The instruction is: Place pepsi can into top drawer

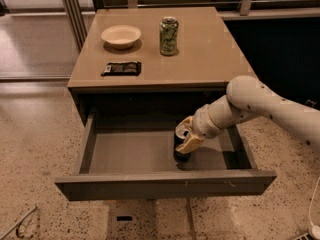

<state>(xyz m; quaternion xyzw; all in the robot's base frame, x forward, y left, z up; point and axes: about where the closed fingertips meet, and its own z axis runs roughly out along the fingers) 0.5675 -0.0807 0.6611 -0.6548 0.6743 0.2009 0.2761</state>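
Note:
The top drawer [165,184] is pulled out wide under the tan-topped table. The pepsi can [180,150], dark with a silver top, stands upright on the drawer floor right of the middle. My gripper [187,135] reaches in from the right on the white arm, with its tan fingers [190,144] opening around the upper part of the can. The can's logo is hidden by the fingers and shadow.
On the tabletop [210,59] stand a green patterned can [169,35], a cream bowl [121,36] and a flat black packet [121,68]. The drawer's side walls and front panel ring the can. A speckled floor lies all around, and a metal frame stands at the back left.

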